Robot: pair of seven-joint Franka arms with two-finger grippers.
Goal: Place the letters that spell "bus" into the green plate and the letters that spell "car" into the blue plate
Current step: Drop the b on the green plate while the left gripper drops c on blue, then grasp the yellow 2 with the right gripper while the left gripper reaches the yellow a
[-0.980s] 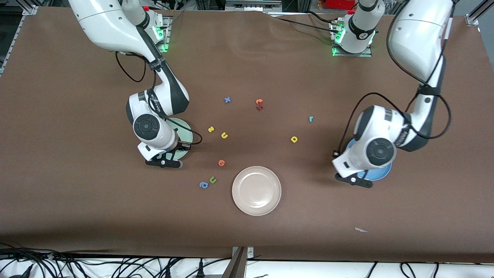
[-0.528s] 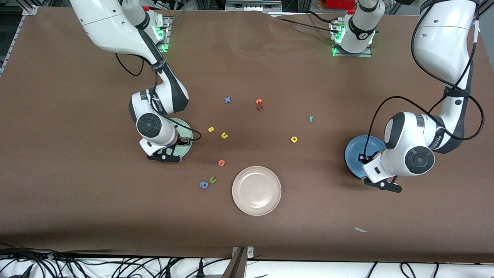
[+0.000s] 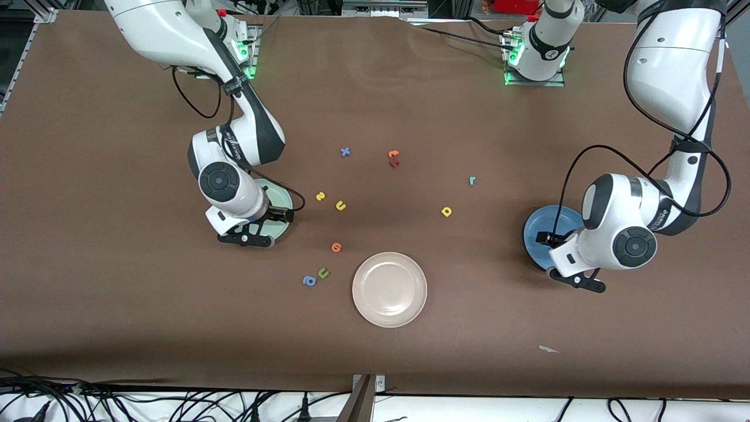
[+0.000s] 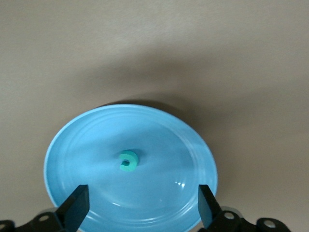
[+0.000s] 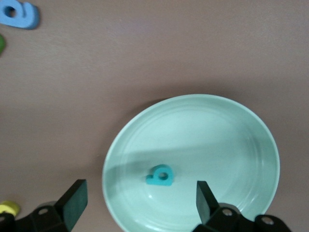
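Note:
A teal "c" (image 4: 128, 161) lies in the middle of the blue plate (image 4: 159, 140), and my left gripper (image 4: 142, 208) hangs open above the plate with nothing between its fingers. In the green plate (image 5: 217, 135) a teal "b" (image 5: 160, 176) lies flat, under my open, empty right gripper (image 5: 140, 200). The front view shows the green plate (image 3: 282, 199) and blue plate (image 3: 538, 227) partly covered by the hands. On the bare table lie a yellow "s" (image 3: 320, 196), a yellow "u" (image 3: 340, 205), a yellow "a" (image 3: 446, 211) and a teal "r" (image 3: 472, 180).
A beige-white plate (image 3: 389, 289) sits nearest the front camera. Beside it lie an orange letter (image 3: 336, 247), an olive "u" (image 3: 323, 272) and a blue "a" (image 3: 309, 281). A blue "x" (image 3: 345, 152) and orange and dark-red letters (image 3: 394, 158) lie nearer the bases.
The left hand has shifted over the blue plate toward its own end of the table, uncovering more of it. The right hand shifted slightly over the green plate.

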